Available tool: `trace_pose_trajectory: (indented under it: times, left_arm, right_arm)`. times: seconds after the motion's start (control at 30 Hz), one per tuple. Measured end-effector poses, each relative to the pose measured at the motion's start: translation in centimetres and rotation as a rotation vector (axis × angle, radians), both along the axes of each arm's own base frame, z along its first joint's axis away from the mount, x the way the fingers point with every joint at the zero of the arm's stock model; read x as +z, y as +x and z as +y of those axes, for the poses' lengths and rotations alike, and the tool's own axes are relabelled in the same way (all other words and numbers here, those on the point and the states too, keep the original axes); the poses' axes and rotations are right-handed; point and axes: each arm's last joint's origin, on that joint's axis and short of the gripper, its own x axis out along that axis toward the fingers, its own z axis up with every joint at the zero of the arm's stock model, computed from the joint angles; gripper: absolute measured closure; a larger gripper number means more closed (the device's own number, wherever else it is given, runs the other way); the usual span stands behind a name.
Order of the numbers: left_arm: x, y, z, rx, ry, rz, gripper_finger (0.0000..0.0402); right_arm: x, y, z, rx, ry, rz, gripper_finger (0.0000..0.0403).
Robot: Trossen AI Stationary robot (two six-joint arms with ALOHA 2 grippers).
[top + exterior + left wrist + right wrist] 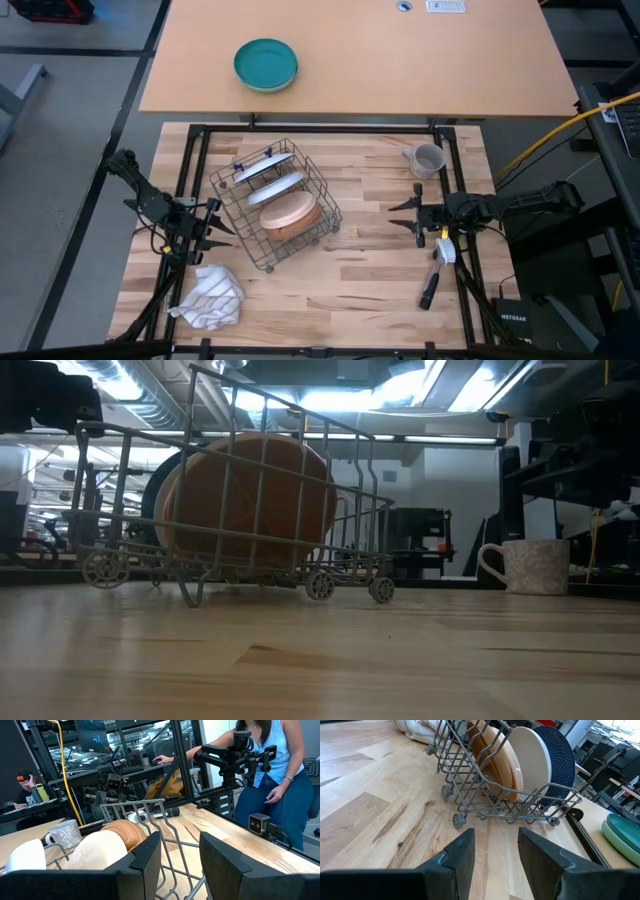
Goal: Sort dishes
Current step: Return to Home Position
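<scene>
You have four dishes standing on edge in the wire rack at mid-table, leaning the same way and packed close. An orange-brown dish sits at one end, then comes the peach-pink bowl, the white plate is right beside it in the middle, and the blue plate, finely patterned, is at the other end. Your small grey mug stands upright on the table, apart from the rack, with its handle toward it.
</scene>
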Motion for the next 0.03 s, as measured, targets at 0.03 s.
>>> trace_pose_trajectory:
  times: [0.03]
  left_arm:
    - [0.0, 0.0, 0.0, 0.0, 0.0, 0.0, 0.0276]
  right_arm:
    - [0.0, 0.0, 0.0, 0.0, 0.0, 0.0, 0.0248]
